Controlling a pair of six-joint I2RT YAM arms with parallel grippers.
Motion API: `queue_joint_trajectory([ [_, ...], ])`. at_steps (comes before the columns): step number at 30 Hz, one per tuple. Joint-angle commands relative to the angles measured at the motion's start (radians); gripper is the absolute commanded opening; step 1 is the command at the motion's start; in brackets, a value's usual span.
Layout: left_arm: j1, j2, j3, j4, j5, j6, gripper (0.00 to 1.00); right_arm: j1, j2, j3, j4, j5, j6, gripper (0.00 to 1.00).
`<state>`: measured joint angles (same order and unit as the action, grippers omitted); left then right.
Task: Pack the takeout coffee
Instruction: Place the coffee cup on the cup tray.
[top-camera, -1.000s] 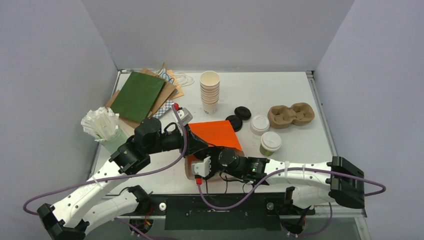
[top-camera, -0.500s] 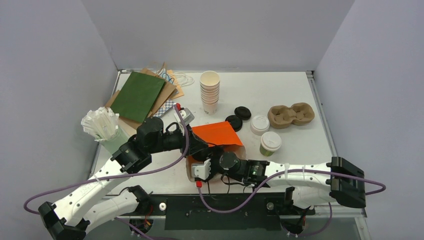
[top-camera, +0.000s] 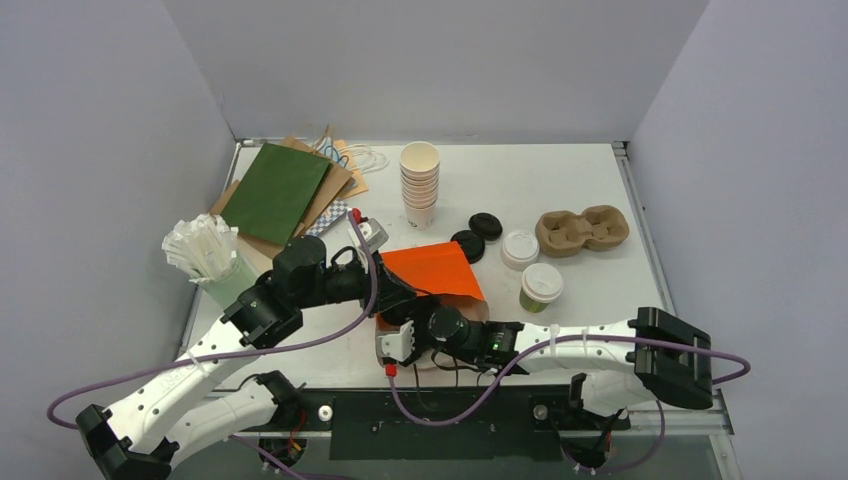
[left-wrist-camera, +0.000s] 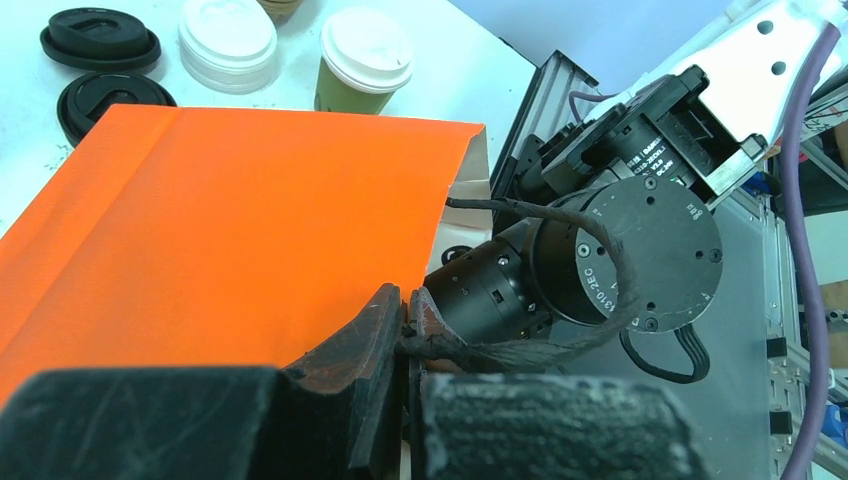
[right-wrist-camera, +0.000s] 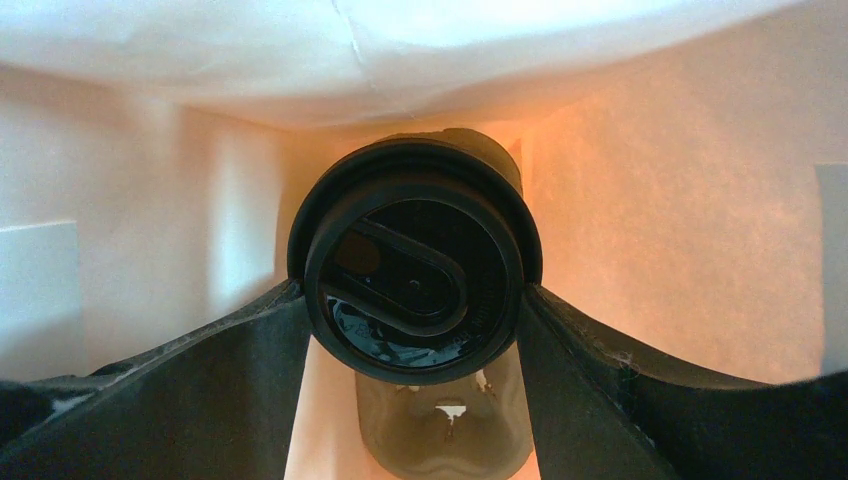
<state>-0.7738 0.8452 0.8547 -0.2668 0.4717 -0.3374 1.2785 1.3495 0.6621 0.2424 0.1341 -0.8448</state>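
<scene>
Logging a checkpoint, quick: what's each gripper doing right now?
Left gripper: shut, pinching the edge of the orange bag.
Right gripper: closed on the black-lidded coffee cup inside the bag.

Capped coffee cups: two, namely white-lidded cup (top-camera: 541, 286) and black-lidded cup (right-wrist-camera: 415, 297) (latter seen only by right wrist camera). Loose black lids (top-camera: 486, 225) (top-camera: 467, 245): two. Stack of loose white lids (top-camera: 520, 248): one. Stack of lidless white cups (top-camera: 420, 185): one. Pulp carriers (top-camera: 582, 229): two (one on the table, one inside the bag), two wells each. Orange bag (top-camera: 432, 268): one. Green flat bag (top-camera: 275, 192): one. Tub of wrapped straws (top-camera: 205, 255): one.
</scene>
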Motion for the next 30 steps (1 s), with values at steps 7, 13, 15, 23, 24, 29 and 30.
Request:
queue_joint_trajectory([
  [7,-0.005,-0.009,0.022,0.021,0.043,-0.029,0.0,-0.009,0.06,0.001,0.05,0.062,-0.029,0.34],
  [13,-0.005,0.001,0.026,0.023,0.051,-0.03,0.0,-0.014,0.069,-0.012,0.107,0.102,-0.061,0.33],
  [15,-0.005,0.008,0.031,0.017,0.054,-0.029,0.0,-0.015,0.06,-0.024,0.144,0.112,-0.08,0.33],
  [23,-0.003,0.047,0.085,-0.009,0.061,-0.066,0.0,-0.014,0.056,-0.004,0.108,0.126,-0.116,0.33],
  [24,-0.002,0.053,0.1,-0.011,0.063,-0.078,0.0,-0.014,0.052,-0.001,0.094,0.125,-0.111,0.33],
  [29,0.002,0.075,0.156,-0.028,0.074,-0.13,0.0,-0.014,0.016,-0.005,0.041,0.128,-0.096,0.33],
  [30,0.001,0.076,0.163,-0.029,0.076,-0.136,0.0,-0.015,0.011,-0.004,0.031,0.127,-0.095,0.33],
])
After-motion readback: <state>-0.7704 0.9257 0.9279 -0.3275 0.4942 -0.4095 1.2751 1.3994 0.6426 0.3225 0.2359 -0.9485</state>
